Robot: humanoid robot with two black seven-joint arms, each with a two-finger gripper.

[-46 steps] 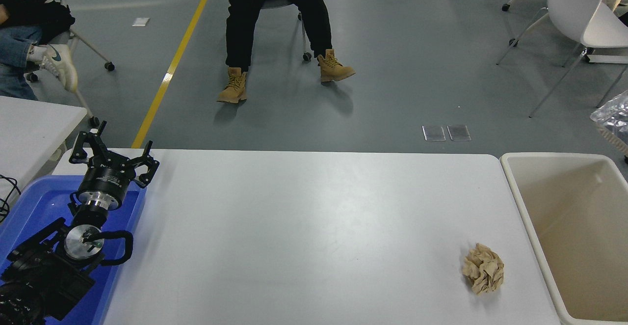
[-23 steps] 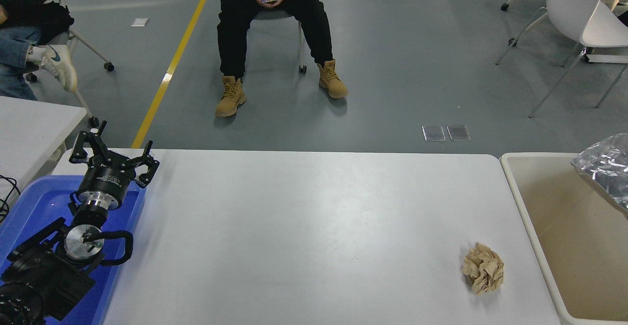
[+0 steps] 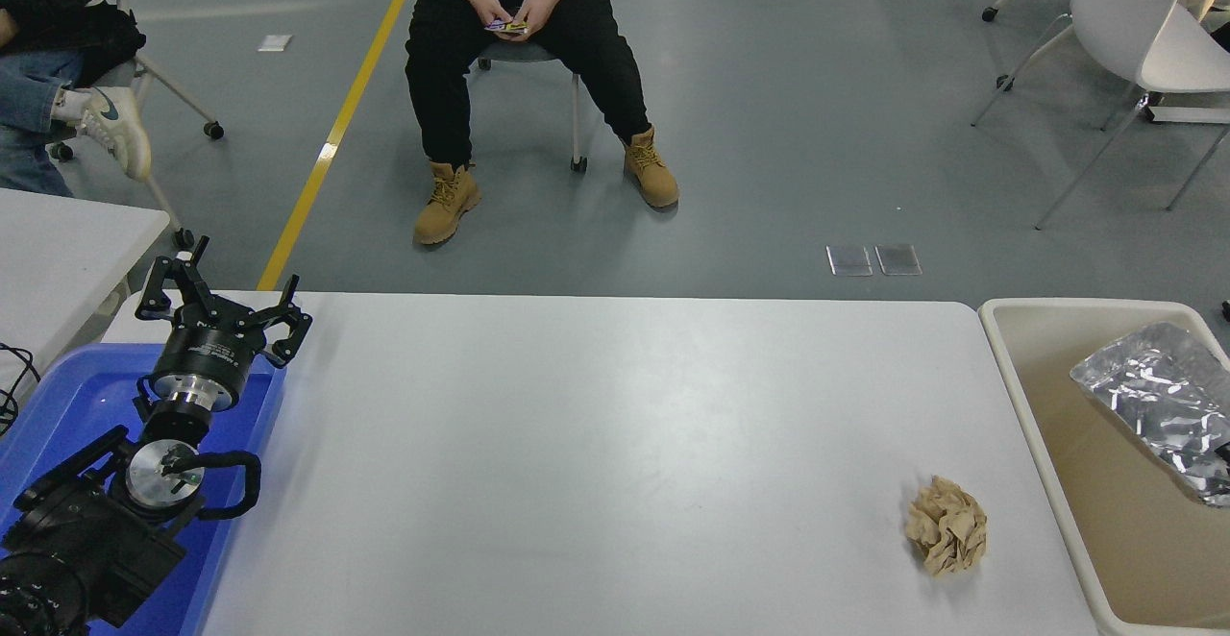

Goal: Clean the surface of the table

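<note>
**Foil over bin, paper ball on table**

I see a crumpled brown paper ball [image 3: 947, 525] on the wide white table surface [image 3: 596, 453], near the beige plastic bin [image 3: 1033, 405]. A silver foil bag [image 3: 1158, 405] hangs over that bin; I cannot tell the right gripper's state. The left gripper [image 3: 223, 302] is parked with fingers spread above the blue tray [image 3: 58, 405].

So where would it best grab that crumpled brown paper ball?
Probably from straight above, closing across the middle of the crumpled brown paper ball. It sits alone on the table surface, roundish with no handle, with bare table on every side, so fingers can likely straddle it.
</note>
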